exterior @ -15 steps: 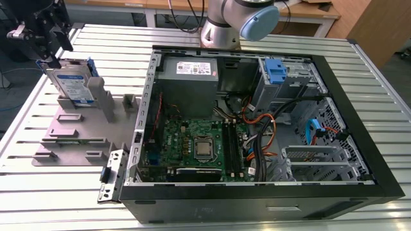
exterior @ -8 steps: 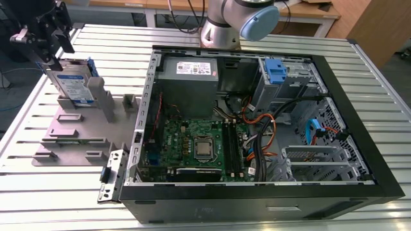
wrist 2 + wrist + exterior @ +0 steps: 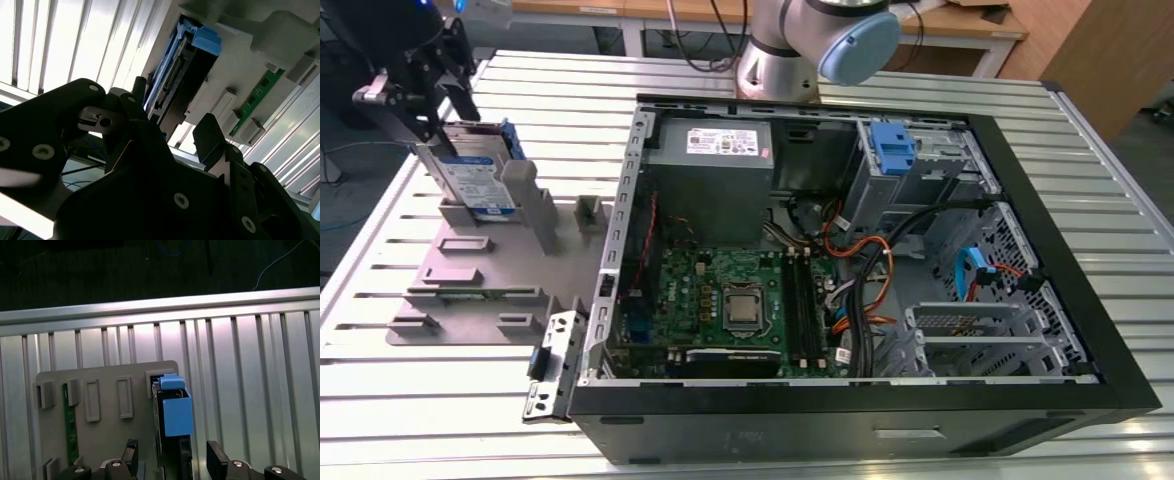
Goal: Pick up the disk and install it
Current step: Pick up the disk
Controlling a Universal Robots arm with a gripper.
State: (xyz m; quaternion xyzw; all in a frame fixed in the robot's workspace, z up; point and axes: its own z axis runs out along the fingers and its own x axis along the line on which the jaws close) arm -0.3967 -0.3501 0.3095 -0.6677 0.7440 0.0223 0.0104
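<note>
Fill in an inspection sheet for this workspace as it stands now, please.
Surface: slatted metal table carrying a grey fixture plate and an open computer case.
Job's things: the disk stands on edge in the fixture plate, not in the case.
Clutter: a green memory module slotted in the fixture plate; a blue bracket in the case's drive cage.
Grippers: the gripper is open, with one finger on either side of the disk and gaps showing in the first wrist view.
Cables: orange, black and blue cables bundled inside the case.
Surroundings: the arm's base at the table's far edge; a wooden bench behind.
</note>
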